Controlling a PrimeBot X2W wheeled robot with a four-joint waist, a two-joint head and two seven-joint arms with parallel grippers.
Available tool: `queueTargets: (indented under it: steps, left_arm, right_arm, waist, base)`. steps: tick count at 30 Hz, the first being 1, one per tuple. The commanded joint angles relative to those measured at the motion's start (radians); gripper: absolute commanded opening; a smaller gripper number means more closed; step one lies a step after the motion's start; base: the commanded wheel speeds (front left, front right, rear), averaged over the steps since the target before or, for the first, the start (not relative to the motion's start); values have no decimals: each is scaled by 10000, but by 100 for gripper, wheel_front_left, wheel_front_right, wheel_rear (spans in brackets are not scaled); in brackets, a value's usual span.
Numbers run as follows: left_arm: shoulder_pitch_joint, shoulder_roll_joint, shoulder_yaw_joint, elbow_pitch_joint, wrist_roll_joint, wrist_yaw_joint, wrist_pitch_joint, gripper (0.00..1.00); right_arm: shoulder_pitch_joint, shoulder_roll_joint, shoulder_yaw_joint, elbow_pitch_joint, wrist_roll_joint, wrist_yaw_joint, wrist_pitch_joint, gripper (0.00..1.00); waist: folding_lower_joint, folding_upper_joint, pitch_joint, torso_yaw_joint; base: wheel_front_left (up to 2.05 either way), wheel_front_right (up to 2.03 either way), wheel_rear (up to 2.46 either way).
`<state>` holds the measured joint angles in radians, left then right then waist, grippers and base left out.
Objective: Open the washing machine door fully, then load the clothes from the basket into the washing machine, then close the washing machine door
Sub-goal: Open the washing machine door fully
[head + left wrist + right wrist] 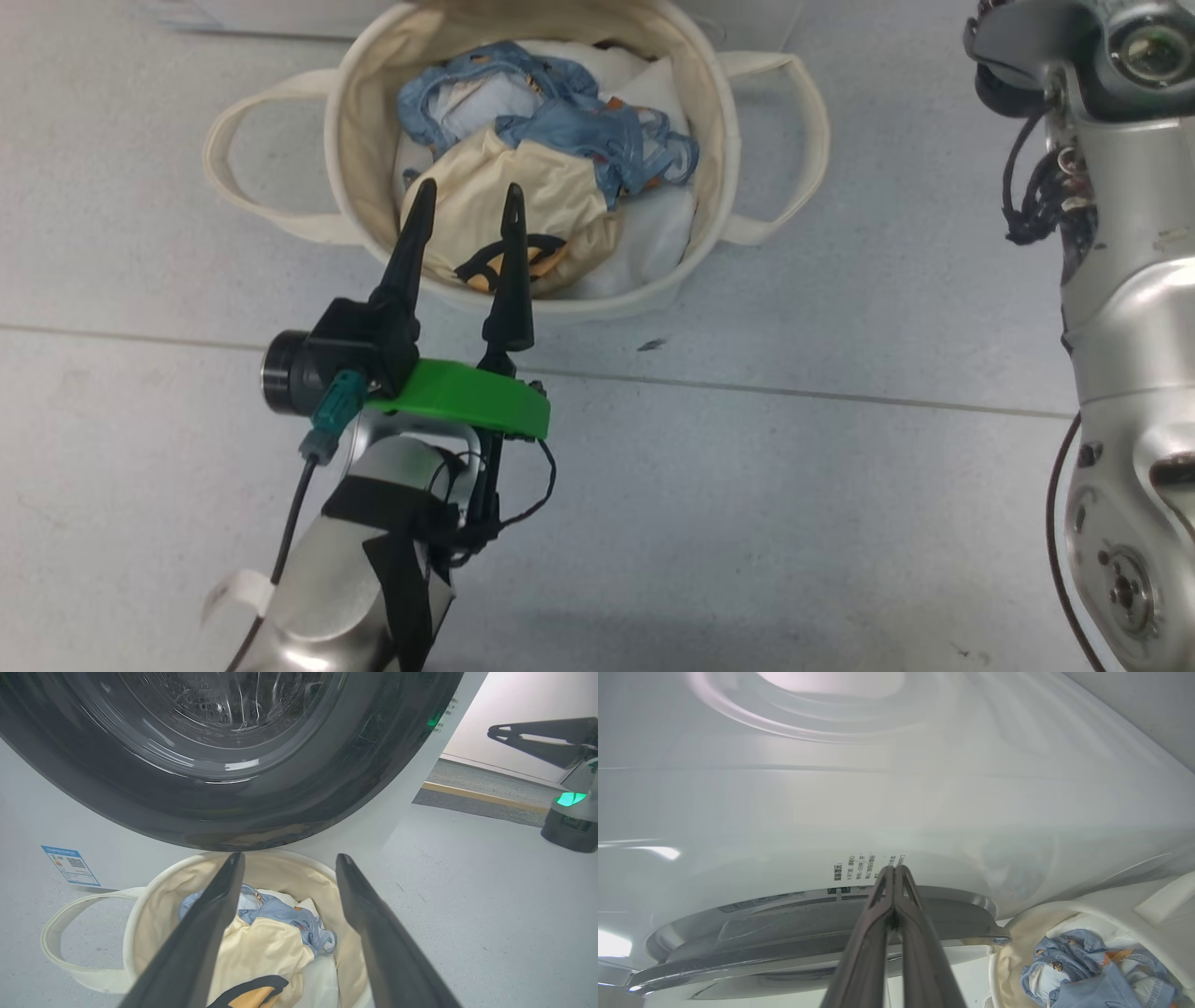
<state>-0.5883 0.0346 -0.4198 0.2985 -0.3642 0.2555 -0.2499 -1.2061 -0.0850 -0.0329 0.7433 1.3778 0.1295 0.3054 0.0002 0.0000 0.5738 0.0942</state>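
left claw has its fingers wide apart w/ nothing between them, tips hanging over the near side of the basket at top centre of the head view. right claw is pressed together, holding nothing, tips pointing at the printed text on the white front of the washing machine.

clothes are all in the basket. cream garment w/ black-and-orange print lies right under the left tips. blue garment is bunched behind it toward the top of frame. both lie on a plain white sheet. basket sits on the floor just below the washing machine door, whose black rim arcs across the top of the left wrist view. can't tell from these views if the door is wide, ajar or shut.

step in hand, prob: opening the washing machine door fully w/ the right claw. after that, first pick from the basket w/ the left claw. to do it well:
- drop straight onto the raised fold of the cream garment.
- keep both tips inside the rim and off the canvas wall.
- close on a thick bunch, not a thin edge.
- the white sheet underneath is part of the load too.
- blue piece overlaps the cream one mid-basket, so lift slow and watch if it drags along.
- door rim hangs close above, so come up toward the lower frame edge before swinging to the machine.
- if the door isn't wide, sort that first.
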Motion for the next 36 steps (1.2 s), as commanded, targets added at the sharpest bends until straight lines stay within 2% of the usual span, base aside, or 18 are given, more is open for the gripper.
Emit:
queueTargets:
  steps: [1, 9, 17, 24, 29, 36]
  left_arm:
    - [-149, 156, 180, -367, -97, 90, -118, 100]
    - [-365, 156, 24, -578, -289, 232, -118, 100]
    - [-317, 156, -112, -718, -519, 371, -118, 100]
    - [-201, 156, -195, -731, -566, 404, -118, 100]
    - [-206, 156, -265, -764, -596, 414, -118, 100]
    - [-169, 156, -147, -704, -565, 410, -118, 100]
  right_arm:
    - [-470, 291, 292, -286, 127, 12, -30, 0]
    - [-1053, 343, 1465, -245, 865, 12, 342, 0]
    - [-1341, 346, 2453, -248, 1546, 12, -151, 0]
    - [-1376, 347, 2607, -319, 1888, 12, -183, 0]
    - [-1552, 347, 2244, -626, 2148, 12, -440, 0]
    - [-1310, 347, 2353, -648, 2585, 12, 99, 0]
  waist:
    - [-2, 0, 299, 174]
    - [-2, 0, 781, 532]
    - [-2, 0, 877, 782]
    - [-2, 0, 840, 855]
    - [-2, 0, 954, 879]
    - [-2, 0, 934, 823]
  base:
    - [0, 0, 0]
    - [0, 0, 0]
    - [0, 0, 0]
    - [0, 0, 0]
    - [0, 0, 0]
    - [0, 0, 0]
